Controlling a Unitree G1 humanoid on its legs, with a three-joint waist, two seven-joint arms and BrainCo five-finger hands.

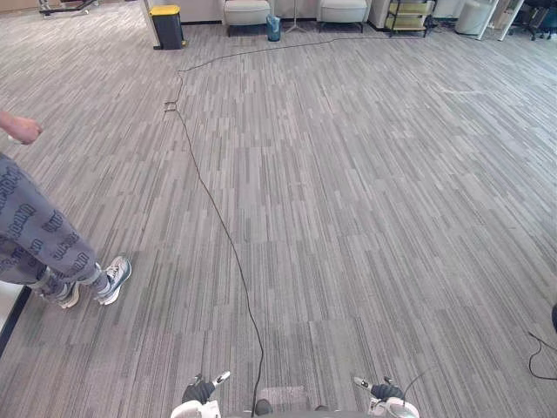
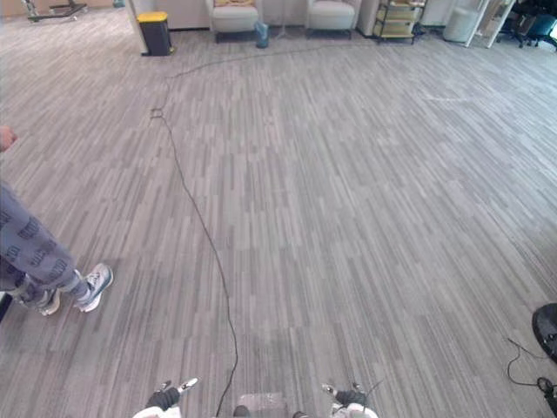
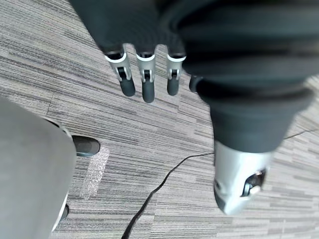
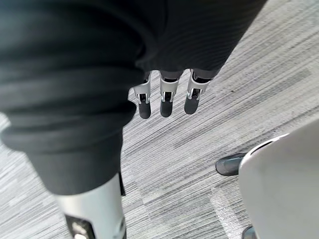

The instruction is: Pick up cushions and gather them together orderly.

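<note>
Left hand [image 1: 202,394] and right hand [image 1: 380,392] hang, fingers [image 3: 143,84] released and empty; stepping left over grey striped carpet [image 1: 348,218] risks bumping the person [image 1: 43,235].

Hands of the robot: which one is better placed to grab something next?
Right, marginally. The left hand and the right hand both hang low with straight, empty fingers above the carpet, but a person stands on the robot's left.

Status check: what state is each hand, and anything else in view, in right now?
left hand: open, fingers straight, holding nothing
right hand: open, holding nothing
bin: upright, yellow lid on
person: standing on the robot's left
armchairs: upright, far end
</note>
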